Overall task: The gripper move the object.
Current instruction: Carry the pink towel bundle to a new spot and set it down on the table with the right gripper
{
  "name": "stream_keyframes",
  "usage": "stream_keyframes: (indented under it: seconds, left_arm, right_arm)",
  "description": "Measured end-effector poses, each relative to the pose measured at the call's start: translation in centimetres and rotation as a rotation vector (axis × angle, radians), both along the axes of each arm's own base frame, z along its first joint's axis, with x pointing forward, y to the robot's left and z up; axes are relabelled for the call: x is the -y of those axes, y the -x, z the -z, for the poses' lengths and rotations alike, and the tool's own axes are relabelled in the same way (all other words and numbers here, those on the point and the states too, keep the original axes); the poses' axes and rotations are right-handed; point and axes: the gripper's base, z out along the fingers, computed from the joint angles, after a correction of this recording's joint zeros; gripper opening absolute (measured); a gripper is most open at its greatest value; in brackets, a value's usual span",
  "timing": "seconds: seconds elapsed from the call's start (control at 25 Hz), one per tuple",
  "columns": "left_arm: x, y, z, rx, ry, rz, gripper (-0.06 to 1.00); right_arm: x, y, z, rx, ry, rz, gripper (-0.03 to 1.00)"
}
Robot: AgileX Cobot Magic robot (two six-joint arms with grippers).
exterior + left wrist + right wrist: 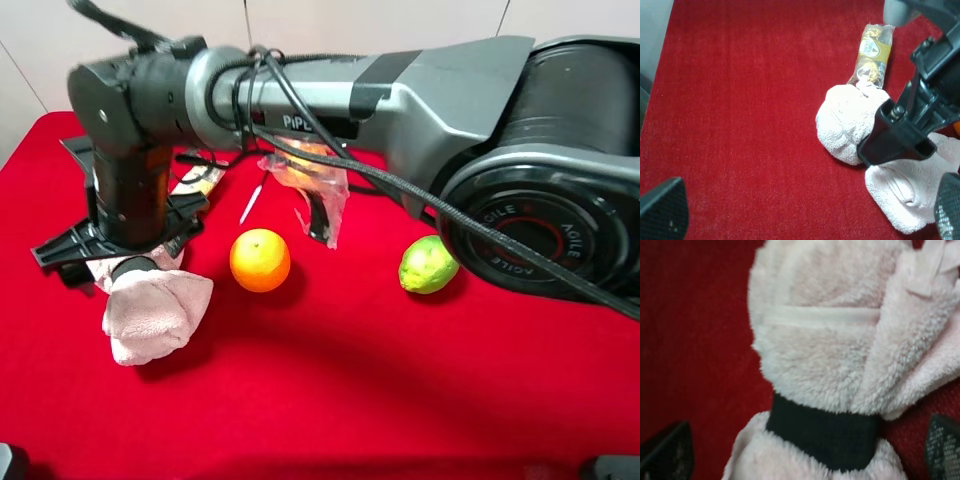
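The pale pink fluffy towel bundle [155, 312] lies on the red cloth at the front left. It also shows in the left wrist view [845, 127]. Its dark band [825, 432] fills the lower middle of the right wrist view. My right gripper [120, 250] reaches across from the right and hangs straight over the bundle. In its own view the right gripper [805, 450] is open, with a fingertip [667, 452] on each side of the band and apart from it. My left gripper [805, 212] is open and empty over bare cloth, beside the bundle.
An orange [260, 260] sits just right of the bundle and a green lime [428, 264] further right. A clear plastic bag with a tool in it lies behind the orange. A gold chocolate packet [872, 52] lies just beyond the towel. The right arm [420, 90] spans the back.
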Motion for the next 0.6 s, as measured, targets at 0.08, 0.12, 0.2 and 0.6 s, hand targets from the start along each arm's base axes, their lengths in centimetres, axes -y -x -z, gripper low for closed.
stream_keyframes:
  seconds: [0.08, 0.12, 0.2, 0.6]
  left_arm:
    - [0.0, 0.0, 0.0, 0.000, 0.000, 0.000, 0.98]
    - [0.0, 0.0, 0.0, 0.000, 0.000, 0.000, 0.98]
    - [0.0, 0.0, 0.0, 0.000, 0.000, 0.000, 0.98]
    - [0.0, 0.0, 0.0, 0.000, 0.000, 0.000, 0.98]
  right_arm:
    - [-0.1, -0.2, -1.0, 0.022, 0.010, -0.017, 0.69]
    - [-0.1, -0.3, -1.6, 0.035, 0.015, -0.024, 0.69]
    - [-0.1, -0.4, -2.4, 0.048, 0.028, -0.034, 0.69]
    - [0.7, -0.4, -4.4, 0.055, 0.129, -0.071, 0.69]
